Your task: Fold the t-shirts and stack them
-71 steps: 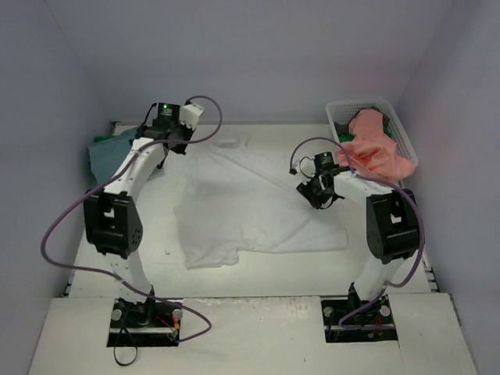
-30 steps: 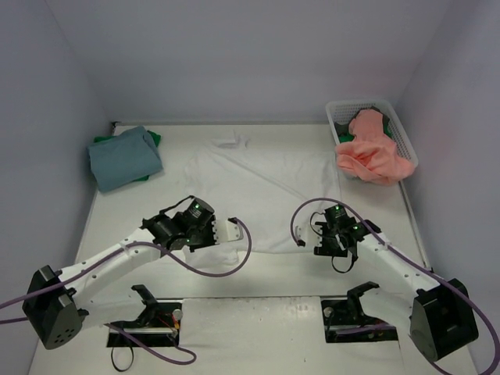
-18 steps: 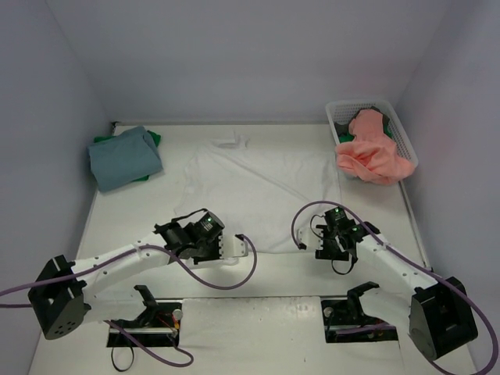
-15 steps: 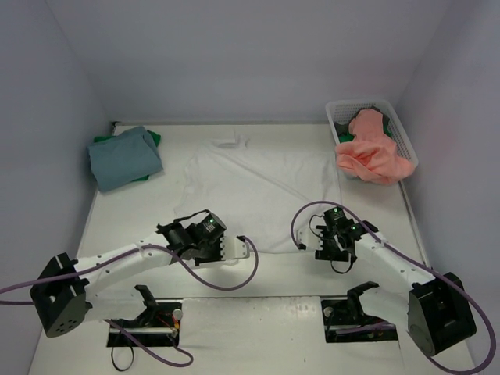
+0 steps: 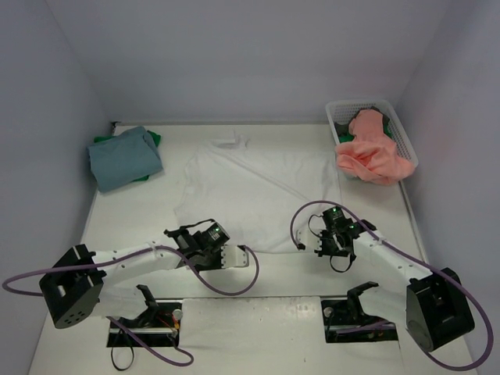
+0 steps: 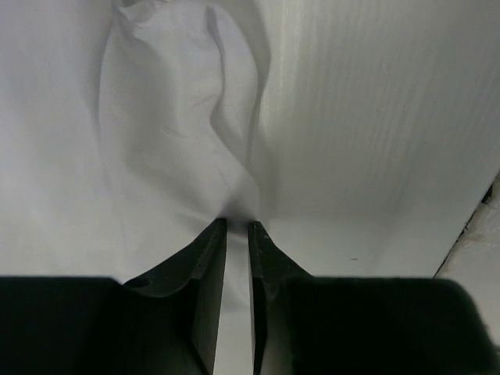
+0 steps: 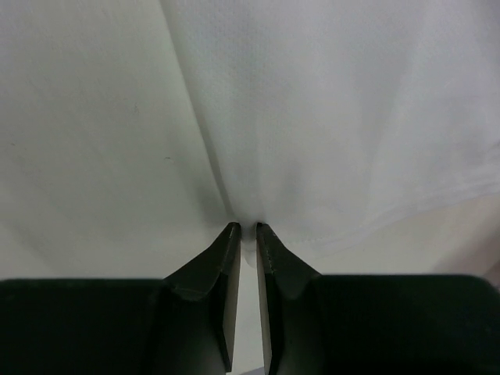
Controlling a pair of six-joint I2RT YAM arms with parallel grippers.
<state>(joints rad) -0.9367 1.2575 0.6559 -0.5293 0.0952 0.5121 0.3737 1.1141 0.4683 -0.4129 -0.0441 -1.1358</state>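
Observation:
A white t-shirt [image 5: 258,191] lies spread flat in the middle of the table. My left gripper [image 5: 191,234] is at its near left corner, and in the left wrist view the jaws [image 6: 237,224] are shut on a pinch of the white cloth [image 6: 180,117], which bunches up ahead of them. My right gripper [image 5: 328,246] is at the near right corner, and its jaws [image 7: 242,226] are shut on the hem of the white cloth [image 7: 312,117]. A folded light blue t-shirt [image 5: 123,158] lies on a green one [image 5: 155,139] at the far left.
A white mesh basket [image 5: 394,117] stands at the far right with a salmon pink t-shirt [image 5: 373,152] spilling over its near rim and a green one under it. The table's near edge is just behind both grippers.
Both arms have come from the far side to the shirt's near corners and closed on them. In the last half second the left gripper has sunk lower and the shirt has drawn flatter.

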